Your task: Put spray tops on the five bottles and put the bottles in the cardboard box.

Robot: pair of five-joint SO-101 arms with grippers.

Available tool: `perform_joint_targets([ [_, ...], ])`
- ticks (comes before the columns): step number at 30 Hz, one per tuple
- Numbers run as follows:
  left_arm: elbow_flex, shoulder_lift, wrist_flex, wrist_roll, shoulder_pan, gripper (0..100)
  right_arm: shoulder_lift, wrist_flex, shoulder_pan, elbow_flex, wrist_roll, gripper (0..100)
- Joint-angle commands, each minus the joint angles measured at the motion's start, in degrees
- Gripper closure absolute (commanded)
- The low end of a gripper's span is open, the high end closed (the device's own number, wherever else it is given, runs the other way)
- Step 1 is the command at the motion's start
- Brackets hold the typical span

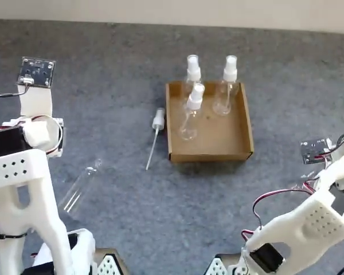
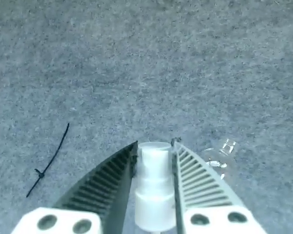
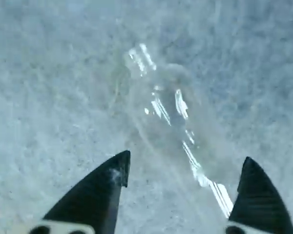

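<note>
The white left arm (image 1: 23,172) stands at the near left of the grey carpeted table (image 1: 103,103), its wrist lifted above the surface. The left gripper (image 2: 155,144) is clamped narrowly around a white plastic spray top (image 2: 154,185), which sits upright between the ribbed fingers (image 2: 107,190). The white right arm (image 1: 309,220) bends low over the near right of the table. The right gripper (image 3: 185,158) is spread wide above a clear plastic bottle (image 3: 166,112) that lies on its side on the carpet, the black fingertips (image 3: 115,173) to either side of it and not touching it.

The shallow brown cardboard box (image 1: 209,156) sits mid-table and holds three clear bottles with white spray tops fitted (image 1: 189,117) (image 1: 193,69) (image 1: 226,86); they appear upright.

An uncapped clear bottle (image 1: 80,186) lies on the carpet just beside the left arm. A loose white spray top with a thin dip tube (image 1: 157,118) lies just beside the box's left wall. A black zip tie (image 2: 49,163) lies on the carpet near the left gripper.
</note>
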Motion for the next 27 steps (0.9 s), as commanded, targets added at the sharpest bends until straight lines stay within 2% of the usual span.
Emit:
perform_joint_targets([
  [1,-0.8,-1.2,2.4,2.3,-0.5,95,-0.7,-1.5,1.1,-2.1,-3.5,71.4],
  [4,-0.8,-1.2,2.1,2.6,-0.5,95,-0.7,-1.3,0.6,0.1,-15.3,71.6],
  [13,-0.8,-1.2,2.1,2.6,-0.4,95,-0.7,-1.8,-4.5,7.2,-51.2,85.1],
  [15,-0.8,-1.2,2.2,2.6,-0.4,95,-0.7,-3.1,-5.4,7.2,-63.3,86.9],
  [18,-0.8,-1.2,2.0,2.7,0.0,95,-0.8,-7.2,-6.0,6.8,-86.8,87.8],
  [20,-0.7,-1.2,2.3,2.8,1.5,95,-0.9,-9.0,-5.7,6.8,-98.5,87.8],
  [23,-0.7,-1.3,2.5,2.8,3.0,95,-0.9,-10.9,-5.7,7.1,-105.3,87.8],
  [27,-0.8,-1.3,2.5,2.9,3.4,95,-1.0,-10.3,-6.5,7.2,-107.8,85.1],
])
